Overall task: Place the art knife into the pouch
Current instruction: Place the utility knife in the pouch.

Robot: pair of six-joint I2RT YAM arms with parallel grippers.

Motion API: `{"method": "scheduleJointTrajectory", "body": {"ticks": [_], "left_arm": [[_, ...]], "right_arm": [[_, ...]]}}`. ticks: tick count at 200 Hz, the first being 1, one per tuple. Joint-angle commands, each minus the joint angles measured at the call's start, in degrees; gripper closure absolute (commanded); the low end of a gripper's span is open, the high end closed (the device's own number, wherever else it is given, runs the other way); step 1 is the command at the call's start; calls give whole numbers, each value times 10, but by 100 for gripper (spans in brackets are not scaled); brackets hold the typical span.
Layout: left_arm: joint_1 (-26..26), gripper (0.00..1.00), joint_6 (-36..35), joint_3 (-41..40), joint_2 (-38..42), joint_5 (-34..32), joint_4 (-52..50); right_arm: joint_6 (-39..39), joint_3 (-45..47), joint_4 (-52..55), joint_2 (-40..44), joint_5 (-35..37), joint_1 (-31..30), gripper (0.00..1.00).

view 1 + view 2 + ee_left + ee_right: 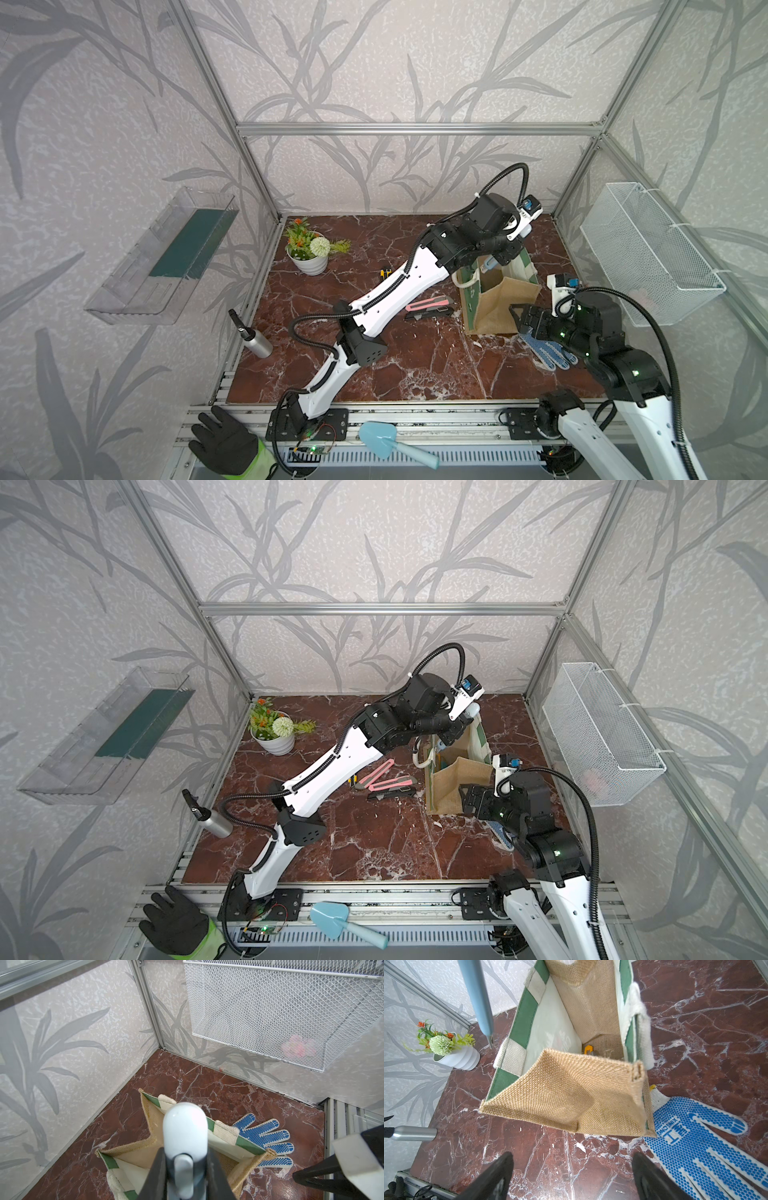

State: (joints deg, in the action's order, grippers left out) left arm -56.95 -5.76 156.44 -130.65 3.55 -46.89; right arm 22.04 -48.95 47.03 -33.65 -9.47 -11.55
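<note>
Jaws of L gripper (pixel 185 1176) clamped on 1 pale-blue art knife (pixel 185 1126) at mouth of 1 pouch (pixel 566 1095); R gripper (pixel 571 1178) jaws apart, empty. 2 pink cutters (pixel 376 773), 1 blue-dot glove (pixel 695 1136) on tbl.

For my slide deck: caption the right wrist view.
Open right gripper faces the pouch, a yellow item on its floor; a pale blue knife hangs near its rim, glove alongside.

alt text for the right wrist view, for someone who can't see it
A tan jute tote bag with green trim and white lining stands open on the red marble tabletop, a small yellow object inside. A pale blue art knife hangs tip-down by its rim, a blue-dotted white glove lies alongside, and the open right gripper faces it.
</note>
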Motion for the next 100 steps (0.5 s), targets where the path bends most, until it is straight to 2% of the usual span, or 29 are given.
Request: {"method": "scheduleJointTrajectory", "body": {"ticks": [1,49,66,72,92,100], "left_arm": [[-2,95,-21,21,-20,-22,17],[1,94,-21,22,-51,-26,24],[2,90,-21,22,-60,-29,23],[2,84,-20,22,-63,-32,21],[2,50,-20,22,-65,-43,11],[2,40,-20,22,-65,-51,7]], "right_arm": [[-5,-8,6,0,1,1,10],[-4,-4,6,4,-1,1,10],[-6,-5,6,2,-2,1,10],[-6,-5,6,2,-3,1,10],[-8,-4,6,-2,-4,1,10],[-9,-4,7,-3,-4,1,10]]}}
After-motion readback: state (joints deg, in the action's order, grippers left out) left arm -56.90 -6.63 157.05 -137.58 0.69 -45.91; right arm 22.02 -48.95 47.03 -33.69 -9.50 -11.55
